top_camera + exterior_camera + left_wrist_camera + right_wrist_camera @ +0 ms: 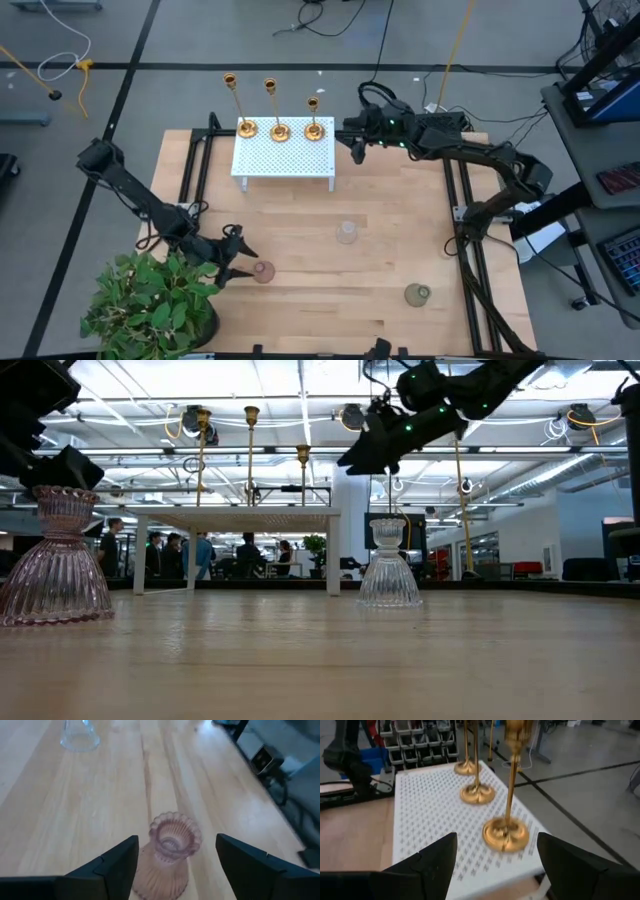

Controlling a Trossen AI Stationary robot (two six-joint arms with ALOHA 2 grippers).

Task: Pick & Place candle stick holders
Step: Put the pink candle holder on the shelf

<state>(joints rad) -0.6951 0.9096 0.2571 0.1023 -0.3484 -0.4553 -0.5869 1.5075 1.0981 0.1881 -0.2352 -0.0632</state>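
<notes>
Three gold candlesticks stand by their round bases on a white perforated stand (pixel 285 150) at the table's far side: left (pixel 247 128), middle (pixel 280 131), right (pixel 315 129). My right gripper (pixel 357 148) is open and empty, just right of the stand. In its wrist view (pixel 496 836) the right candlestick's base (pixel 506 834) lies ahead, in line with the gap between the fingers. My left gripper (pixel 240 262) is open near the table's front left. Its fingers stand on either side of a pink ribbed glass holder (pixel 167 855) without touching it.
A clear glass holder (pixel 347 233) stands mid-table and a green one (pixel 417 294) at the front right. A potted plant (pixel 150 305) fills the front left corner. Black frame rails (pixel 465 215) run along the table's sides. People show in the room beyond the table (pixel 200 550).
</notes>
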